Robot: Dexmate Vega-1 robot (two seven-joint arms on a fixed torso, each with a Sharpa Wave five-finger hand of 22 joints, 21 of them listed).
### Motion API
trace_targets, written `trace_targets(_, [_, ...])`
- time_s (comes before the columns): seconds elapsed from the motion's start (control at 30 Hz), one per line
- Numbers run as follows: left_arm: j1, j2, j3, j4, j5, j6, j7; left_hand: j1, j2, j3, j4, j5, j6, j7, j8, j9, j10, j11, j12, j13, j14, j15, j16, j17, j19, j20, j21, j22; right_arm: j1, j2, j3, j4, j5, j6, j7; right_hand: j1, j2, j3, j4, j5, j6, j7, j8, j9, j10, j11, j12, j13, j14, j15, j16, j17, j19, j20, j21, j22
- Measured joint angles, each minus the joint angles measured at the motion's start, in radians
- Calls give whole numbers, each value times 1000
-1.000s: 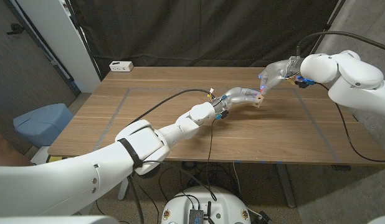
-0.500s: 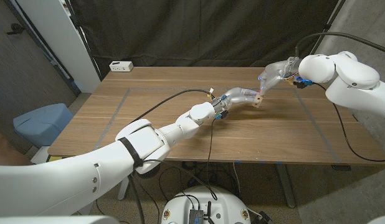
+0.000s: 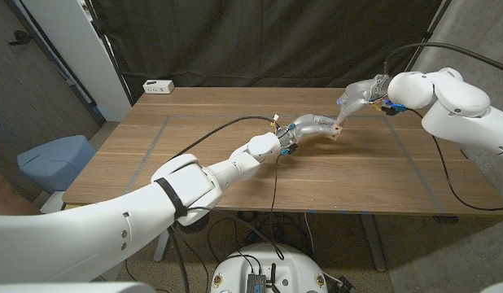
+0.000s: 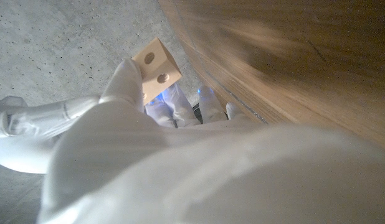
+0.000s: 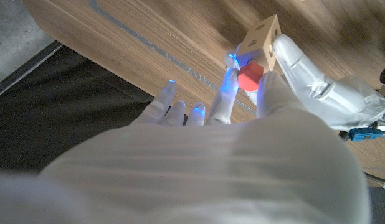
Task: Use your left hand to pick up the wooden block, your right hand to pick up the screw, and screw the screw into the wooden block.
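Note:
My left hand (image 3: 315, 127) holds a small pale wooden block (image 3: 336, 133) well above the far middle of the table (image 3: 194, 163). In the left wrist view the block (image 4: 156, 67) shows two round holes, and my left hand's fingers (image 4: 121, 81) pinch it. My right hand (image 3: 357, 96) reaches down to the block from the right. In the right wrist view a screw with a red head (image 5: 248, 78) is pinched between my right hand's fingers (image 5: 225, 99) and sits right against the block (image 5: 261, 36). The screw's shaft is hidden.
A white power strip (image 3: 158, 85) lies at the table's far left corner. Grey tape lines (image 3: 150, 146) mark a rectangle on the tabletop. A black cable (image 3: 227, 126) runs along my left arm. A blue bin (image 3: 56, 159) stands on the floor to the left.
My right arm has turned slightly and its upper shell has shifted a little left. Both hands and the block stay together at the same spot.

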Motion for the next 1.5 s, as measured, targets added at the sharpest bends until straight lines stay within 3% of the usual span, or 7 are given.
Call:
trace_targets(0.47, [-6,-1,3,5,-3,12,0,0,0,0,0,-1,0,0,0,0,2,-2,0,0,0,0,0,0,0,0,0,0,12,17,-16,12,-18,-11,-3,-54,19,-16,16,0,53,28,3,-27,40,29,6,0,25,0,4,-3,11,0,0,0])
trace_targets(1.5, [-15,-4,6,12,-17,44,0,0,0,6,-5,0,0,0,0,0,-3,-1,1,0,5,5,0,0,0,0,0,0,49,70,-69,43,-89,-43,16,-104,44,-29,20,0,198,62,8,-77,140,36,19,-5,95,-2,11,-17,54,7,0,1])
